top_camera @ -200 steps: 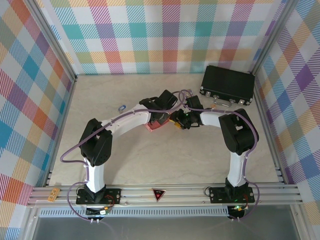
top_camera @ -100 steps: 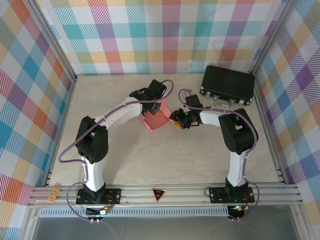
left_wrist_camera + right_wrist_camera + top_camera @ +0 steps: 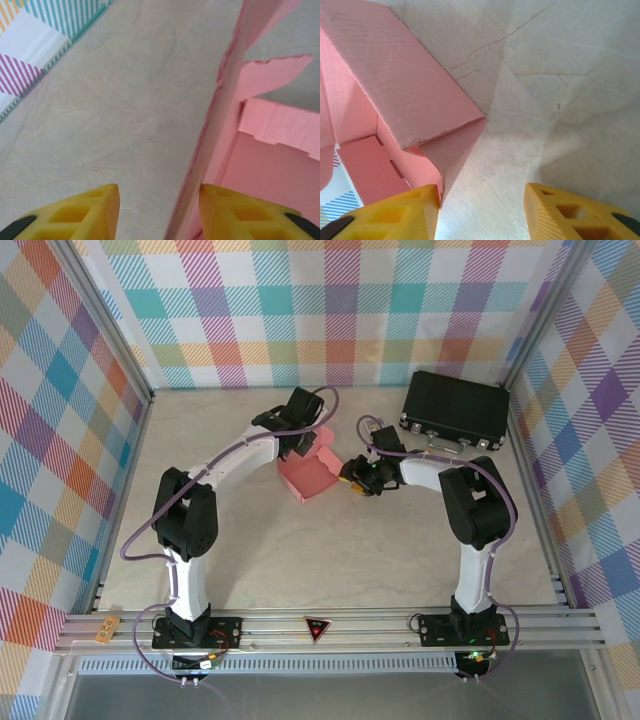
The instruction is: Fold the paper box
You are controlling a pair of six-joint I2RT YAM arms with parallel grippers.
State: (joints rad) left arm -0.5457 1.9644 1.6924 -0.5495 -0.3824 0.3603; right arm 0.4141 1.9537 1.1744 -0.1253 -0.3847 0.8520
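Your desk [image 3: 250, 540] carries the black hard case [image 3: 455, 412] in its far right corner, well apart from the work.

The paper box [image 3: 308, 475] sits near the middle of the desk, a little toward the far edge, between your two arms. It now reads as an open pink tray with walls raised. A second ago the left arm lay over it and hid most of it.

Your left end effector [image 3: 160, 210] has swung toward the box's far side and its jaws have parted from a tight pinch. They now stand moderately wide, with one upright wall [image 3: 220, 125] between them, close against one finger and loose from the other.

Your right end effector [image 3: 482, 210] has barely moved. It stands open at the box's right corner, holding nothing, one fingertip [image 3: 395, 212] just beside a corner flap [image 3: 455, 140].

That release suggests one wall fold is done, though loose flaps remain to tuck.
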